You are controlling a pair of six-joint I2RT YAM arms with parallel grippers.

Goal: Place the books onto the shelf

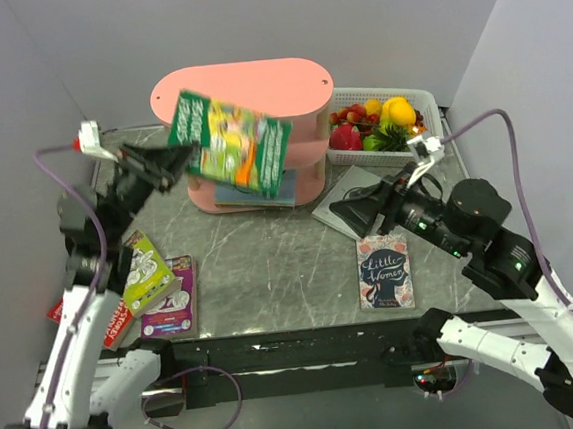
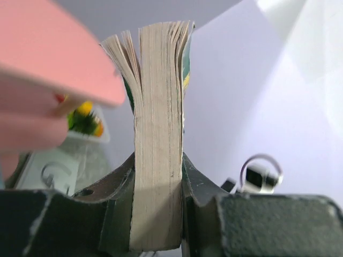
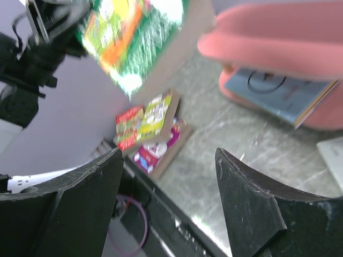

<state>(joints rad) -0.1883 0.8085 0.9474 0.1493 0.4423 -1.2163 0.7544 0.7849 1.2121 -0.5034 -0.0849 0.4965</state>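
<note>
a: what waits at the far left?
b: a lime green paperback lies on a purple one on the grey worktop, both untouched.
a: and the left arm?
b: the left fingers are clenched on both covers of the green illustrated paperback. it hangs tilted in the air, just in front of the top board of the pink three-tier shelf with oval boards.
a: how to seat it well?
b: i'd level it, slide it flat onto a board, and let go only once it rests. its pages fan loose at the free end and could snag on an edge.
a: the right side?
b: the right fingers are spread wide and grasp nothing, near the dark "little women" paperback. best hold them back for now.
</note>
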